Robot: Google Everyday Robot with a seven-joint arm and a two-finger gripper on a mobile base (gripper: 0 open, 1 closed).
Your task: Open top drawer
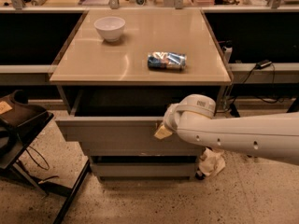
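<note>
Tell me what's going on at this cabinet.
A robot arm reaches in from the right, with its gripper at the upper edge of the top drawer, right of centre. The drawer stands partly pulled out from under the tabletop, its dark inside showing behind the front. The lower drawer is shut. On top sit a white bowl and a blue can, both untouched.

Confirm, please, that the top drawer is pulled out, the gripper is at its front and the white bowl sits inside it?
The camera view shows the white bowl on the tabletop, not inside; the top drawer is out, the gripper at its front.
</note>
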